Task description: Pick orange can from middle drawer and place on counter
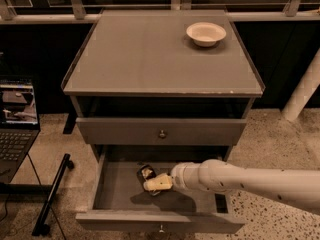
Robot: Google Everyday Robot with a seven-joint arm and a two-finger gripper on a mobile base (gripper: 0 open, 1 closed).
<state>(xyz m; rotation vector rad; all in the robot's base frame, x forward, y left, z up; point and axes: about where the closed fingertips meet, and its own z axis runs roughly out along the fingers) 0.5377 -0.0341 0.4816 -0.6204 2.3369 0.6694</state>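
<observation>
At the bottom of the frame the middle drawer [120,221], flat matte grey with a small round knob, stands pulled open. A smooth, white, tubular arm [240,179] reaches in from the lower right, and its pale gripper [154,184] sits low in the drawer's centre. Whether it is clasping anything cannot be told. The orange can [145,172], small with dark and pale patches, lies on the drawer floor against the gripper's upper-left side. Above it are the closed upper drawer [125,130], the broad grey counter [150,54] and a round white bowl [206,33] at the upper right.

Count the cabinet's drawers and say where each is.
2. One closed drawer sits under the counter; the middle drawer below it is pulled open, with the gripper inside it at the orange can. Any drawer lower down would be out of view.
</observation>
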